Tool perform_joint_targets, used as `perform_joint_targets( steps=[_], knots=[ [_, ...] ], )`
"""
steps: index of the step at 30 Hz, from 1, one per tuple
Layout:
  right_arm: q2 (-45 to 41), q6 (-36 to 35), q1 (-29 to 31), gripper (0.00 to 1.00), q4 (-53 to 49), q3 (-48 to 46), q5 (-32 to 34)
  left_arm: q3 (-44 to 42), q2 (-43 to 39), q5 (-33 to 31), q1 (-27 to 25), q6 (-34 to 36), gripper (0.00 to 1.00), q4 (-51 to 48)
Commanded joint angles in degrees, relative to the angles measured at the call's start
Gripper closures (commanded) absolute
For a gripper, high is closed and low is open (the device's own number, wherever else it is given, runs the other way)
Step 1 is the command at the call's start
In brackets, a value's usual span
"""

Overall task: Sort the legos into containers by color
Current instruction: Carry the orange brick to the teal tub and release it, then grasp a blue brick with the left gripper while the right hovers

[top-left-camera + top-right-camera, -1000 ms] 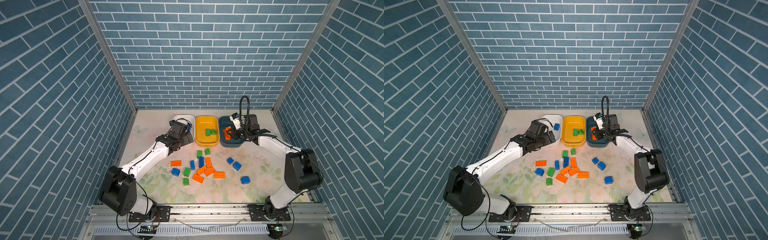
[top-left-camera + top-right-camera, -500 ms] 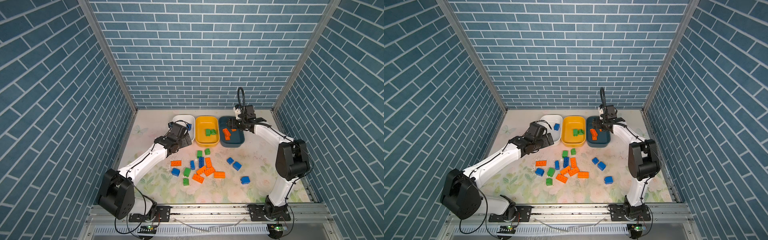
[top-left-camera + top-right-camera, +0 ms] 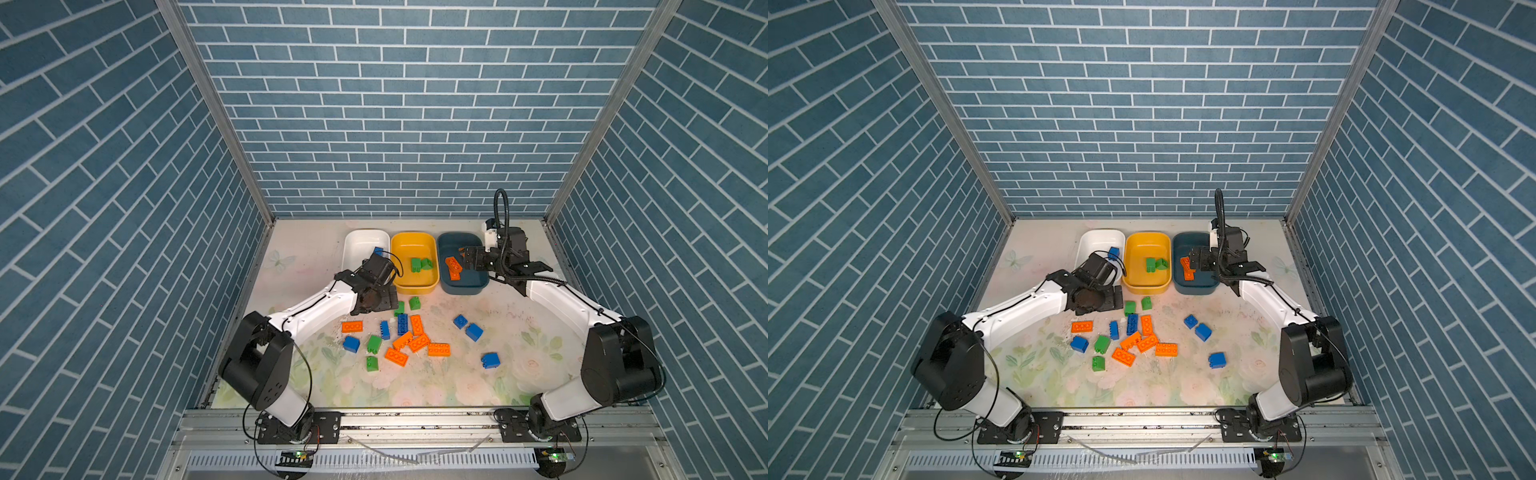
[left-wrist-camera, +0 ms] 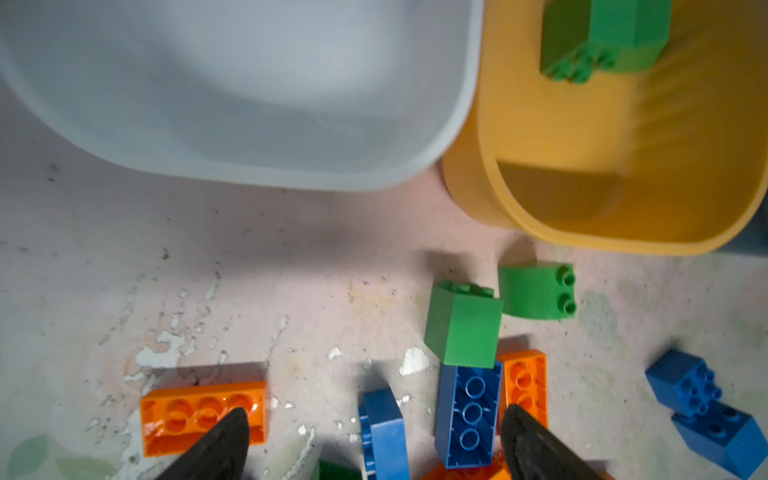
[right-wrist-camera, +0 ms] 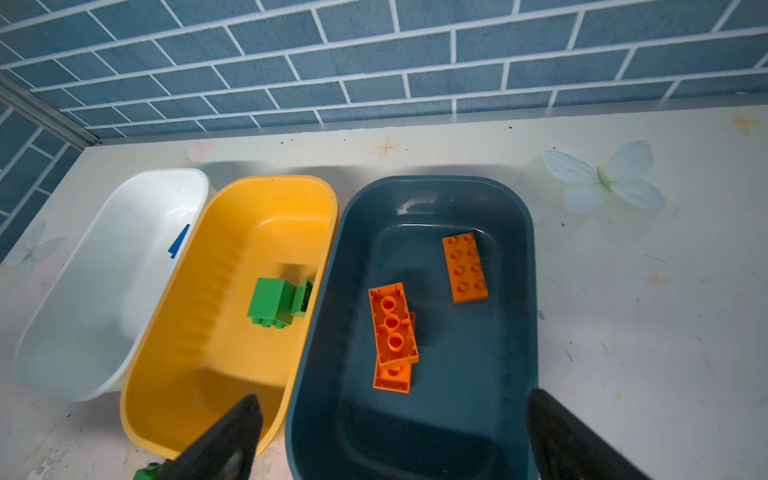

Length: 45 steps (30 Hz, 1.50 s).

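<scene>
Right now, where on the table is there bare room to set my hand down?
Bare: the front strip between the loose bricks and the front rail; the strip behind the white tub, yellow tub and dark tub, up to the wall. Crowded: the middle, in front of the yellow tub.

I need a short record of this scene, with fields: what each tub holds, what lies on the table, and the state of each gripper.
white tub: one blue lego visible
yellow tub: two green legos
teal tub: three orange legos, two overlapping
table: loose legos, orange, blue and green, not yet sorted
left gripper: open, empty, above the loose legos
right gripper: open, empty, above the teal tub
</scene>
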Motion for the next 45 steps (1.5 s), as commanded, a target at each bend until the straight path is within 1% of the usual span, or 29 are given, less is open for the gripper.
perform_joint_targets(
  steps=[1, 3, 5, 8, 12, 17, 22, 24, 28, 33, 36, 38, 41, 45],
  knots=[
    [-3.5, 0.9, -0.1, 0.01, 5.0, -3.4, 5.0, 1.7, 3.0, -1.1, -2.1, -0.3, 0.09, -6.3],
    [-4.8, 0.7, -0.1, 0.01, 5.3, -4.4, 6.3, 1.7, 4.2, -2.3, -2.7, -2.7, 0.13, -7.0],
    [-6.2, 1.2, -0.1, 0.01, 5.8, -5.6, 8.8, 1.3, 5.7, -1.3, -3.0, -3.2, 0.18, -5.8],
    [-8.7, 1.1, -0.1, 0.01, 7.8, -7.9, 11.7, 2.4, 8.2, -1.5, -3.6, -3.7, 0.30, -6.6],
    [-11.4, 0.9, -0.1, 0.01, 9.4, -10.2, 13.8, 2.6, 10.4, -1.1, -4.2, -4.9, 0.45, -6.2],
    [-13.1, 0.7, -0.1, 0.01, 8.9, -11.6, 16.6, 2.1, 12.3, 0.7, -4.7, -5.6, 0.54, -5.5],
    [-13.5, 0.7, -0.1, 0.01, 8.0, -11.8, 16.7, 0.8, 13.2, 3.1, -4.7, -5.6, 0.62, -3.2],
    [-13.7, 0.8, -0.1, 0.01, 7.6, -11.8, 16.7, 1.1, 13.3, 2.1, -4.8, -6.0, 0.70, -3.9],
    [-13.9, 0.2, -0.1, 0.01, 7.4, -11.8, 14.8, -0.3, 11.1, 1.5, -5.0, -5.5, 0.78, -1.5],
    [-13.7, -0.3, -0.1, 0.01, 6.6, -11.5, 12.0, -0.1, 9.0, -1.7, -4.9, -3.5, 0.89, -0.9],
    [-12.9, -0.6, 0.0, 0.01, 4.7, -10.5, 9.3, 0.8, 7.7, -4.6, -4.9, -3.3, 0.94, -0.7],
    [-12.3, -1.3, 0.0, 0.01, 3.7, -9.7, 6.2, 1.7, 6.5, -6.7, -4.7, -2.7, 0.95, -0.2],
    [-11.4, -2.5, 0.3, 0.01, 3.1, -8.9, 1.8, 3.3, 5.1, -7.7, -3.9, -0.1, 0.94, 2.2],
    [-10.3, -3.9, 1.3, 0.01, 1.9, -7.5, 0.3, 7.6, 5.3, -10.0, -1.7, 2.3, 0.94, 1.8]
  ],
)
